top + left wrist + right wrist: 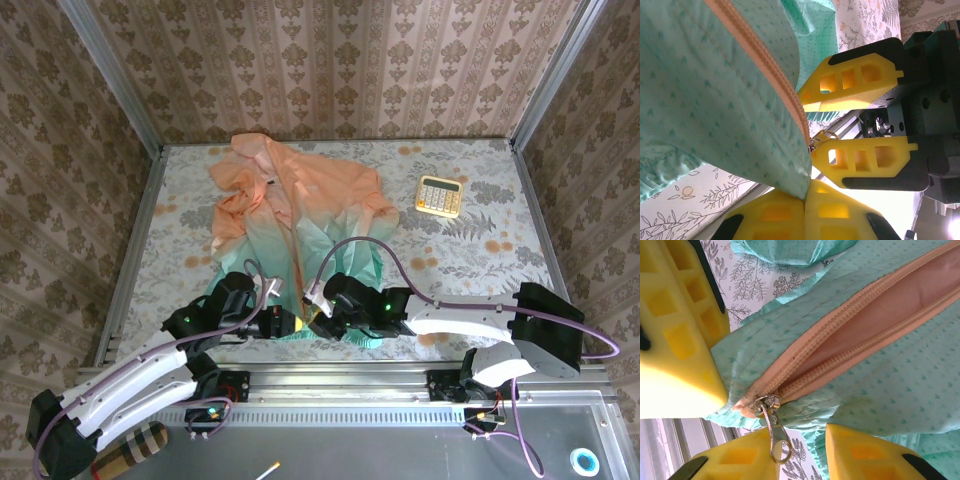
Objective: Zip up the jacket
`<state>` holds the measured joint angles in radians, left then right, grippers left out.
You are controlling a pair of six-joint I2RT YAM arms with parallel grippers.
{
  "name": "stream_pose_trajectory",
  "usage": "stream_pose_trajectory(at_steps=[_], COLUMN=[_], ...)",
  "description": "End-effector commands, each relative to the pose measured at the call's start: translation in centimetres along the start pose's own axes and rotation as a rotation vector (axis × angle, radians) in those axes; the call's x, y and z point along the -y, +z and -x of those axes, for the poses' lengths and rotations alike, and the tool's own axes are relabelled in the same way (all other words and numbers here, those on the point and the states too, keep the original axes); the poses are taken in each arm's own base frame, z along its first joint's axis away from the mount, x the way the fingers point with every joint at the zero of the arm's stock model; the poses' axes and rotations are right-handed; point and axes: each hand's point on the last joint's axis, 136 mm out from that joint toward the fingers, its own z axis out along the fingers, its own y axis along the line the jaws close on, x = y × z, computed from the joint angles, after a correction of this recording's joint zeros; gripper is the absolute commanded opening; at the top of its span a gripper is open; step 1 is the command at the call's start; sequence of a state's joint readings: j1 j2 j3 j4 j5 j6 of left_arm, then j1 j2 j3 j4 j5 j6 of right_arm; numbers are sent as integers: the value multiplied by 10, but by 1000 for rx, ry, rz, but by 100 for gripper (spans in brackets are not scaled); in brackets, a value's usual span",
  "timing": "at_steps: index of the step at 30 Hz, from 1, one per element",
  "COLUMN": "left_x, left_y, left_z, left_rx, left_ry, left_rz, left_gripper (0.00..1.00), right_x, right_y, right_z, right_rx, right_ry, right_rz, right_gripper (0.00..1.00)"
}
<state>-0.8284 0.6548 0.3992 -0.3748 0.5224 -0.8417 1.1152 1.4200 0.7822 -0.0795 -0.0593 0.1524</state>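
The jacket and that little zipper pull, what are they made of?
The jacket looks like thin synthetic cloth, maybe nylon or polyester: it is smooth, a bit shiny, printed with tiny marks, and it folds softly. The zipper pull looks like metal, because it is silvery and glints. The zipper teeth look like peach plastic, though that is hard to tell.

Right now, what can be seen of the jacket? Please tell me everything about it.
The jacket is thin, shiny fabric, peach-orange at the hood end and mint green with tiny dots at the hem. It lies crumpled and open on the floral table, hem toward the arms. Its peach zipper is unzipped, with the metal slider at the bottom and its ring pull hanging. The left tool is shut on the hem corner; the right tool stands open around the pull.
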Motion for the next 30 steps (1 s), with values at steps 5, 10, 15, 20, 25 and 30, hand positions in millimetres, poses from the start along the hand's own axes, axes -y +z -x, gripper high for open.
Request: stream_pose_trajectory(at_steps=[5, 10, 15, 20, 25, 30], left_x=[10, 7, 2, -4, -9, -12], left_y=[-3, -2, 0, 2, 1, 2], left_z=[1, -2, -5, -9, -12, -16], left_rx=[-14, -32, -48, -65, -76, -89], left_ry=[27, 23, 17, 8, -5, -15], left_rz=[-30, -19, -6, 15, 33, 34], left_gripper=[0, 0, 0, 0, 0, 0], right_x=[-3, -4, -3, 0, 5, 15], right_y=[-2, 1, 6, 7, 8, 10], right_z=[15, 19, 18, 17, 17, 18], right_rx=[14, 13, -7, -15, -11, -11], right_ry=[-57, -66, -68, -65, -41, -9], right_rz=[10, 13, 7, -10, -37, -79], right_gripper=[23, 23, 11, 0, 0, 0])
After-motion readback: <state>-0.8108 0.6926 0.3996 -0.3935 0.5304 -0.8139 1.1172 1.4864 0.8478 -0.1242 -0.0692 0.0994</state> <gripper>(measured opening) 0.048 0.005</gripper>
